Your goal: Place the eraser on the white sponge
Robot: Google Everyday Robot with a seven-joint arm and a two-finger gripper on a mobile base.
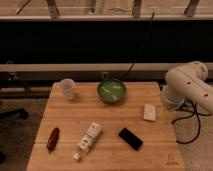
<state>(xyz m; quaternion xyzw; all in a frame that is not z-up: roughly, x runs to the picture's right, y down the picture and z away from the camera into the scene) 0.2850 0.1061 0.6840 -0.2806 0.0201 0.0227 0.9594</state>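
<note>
On table [65, 156] front: eraser [130, 138] | end effector and arm [190, 85] at right

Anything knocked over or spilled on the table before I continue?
The white bottle lies on its side, diagonal, near the front edge; no spill shows. The cup and green bowl stand upright. The gripper and the arm show at the right.

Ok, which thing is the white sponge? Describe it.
On the wooden table, look to the right edge, beside the robot arm, whose gripper is in view. The white sponge lies there, below right of the green bowl: a small pale block, unlike the black eraser nearby.
</note>
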